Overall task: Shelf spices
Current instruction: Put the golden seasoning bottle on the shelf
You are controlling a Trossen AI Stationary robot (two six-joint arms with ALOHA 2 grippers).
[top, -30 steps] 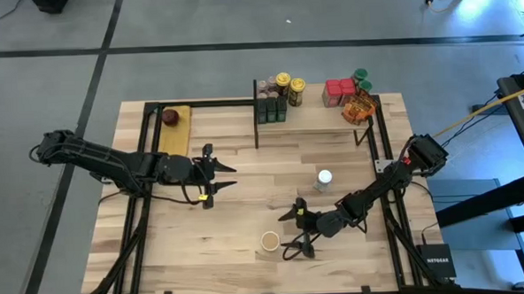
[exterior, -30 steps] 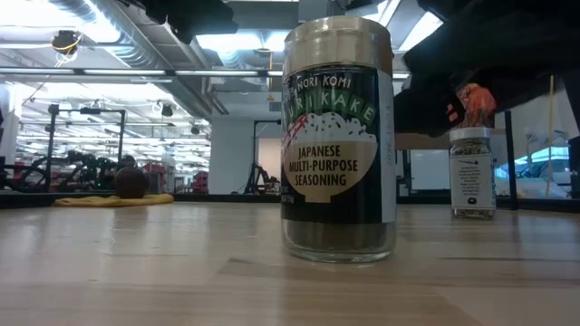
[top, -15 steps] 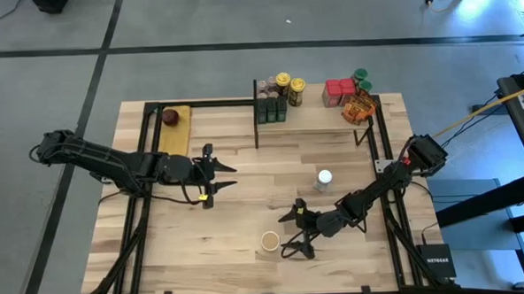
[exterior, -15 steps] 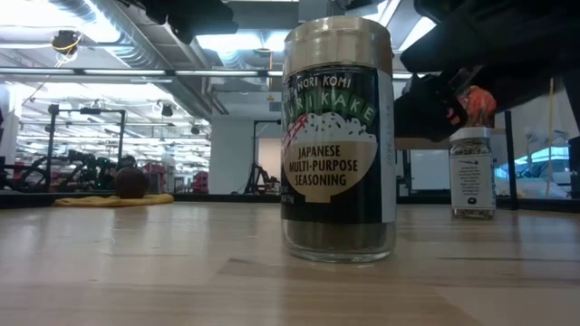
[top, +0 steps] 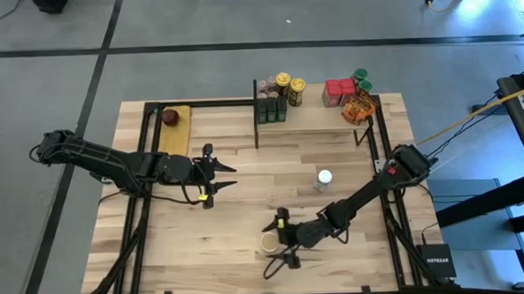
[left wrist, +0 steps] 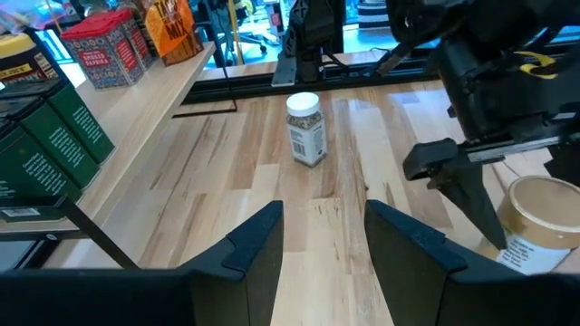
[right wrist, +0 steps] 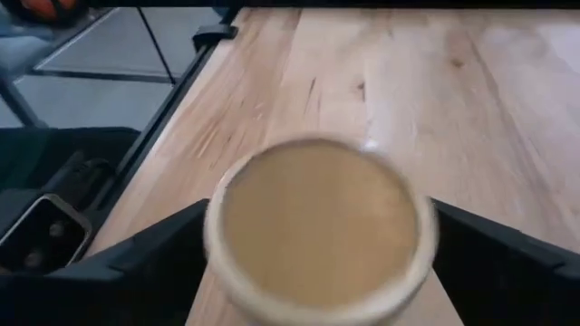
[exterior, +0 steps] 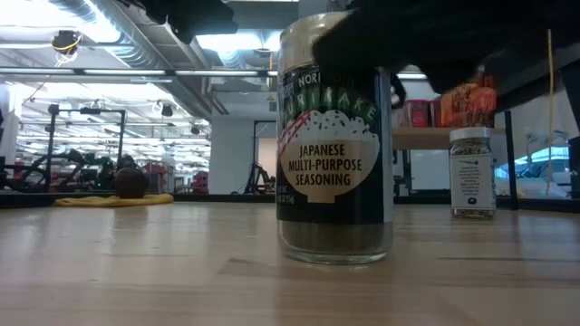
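Observation:
A jar with a tan lid and a dark label stands upright on the tabletop near its front edge. My right gripper is open, level with the lid, one finger on each side of it. A white-lidded jar stands alone mid-table. The shelf at the far side carries green tins, yellow-lidded jars, red boxes and an orange packet. My left gripper hangs open above the table's left half with nothing between its fingers. My right gripper comes at the tan-lidded jar from the table's right, slanting slightly down, with its fingers flanking the lid. I cannot tell whether either finger touches the lid. The jar stands on its base on the table.
A dark red round thing on a yellow pad lies at the far left corner. The shelf's black frame legs stand on the tabletop. Bare wood lies between the two arms and in front of the shelf.
My right gripper has gone toward the table's left edge and a little toward the near edge, rolling slightly, up to the tan-lidded jar; its fingers now stand on either side of the lid.

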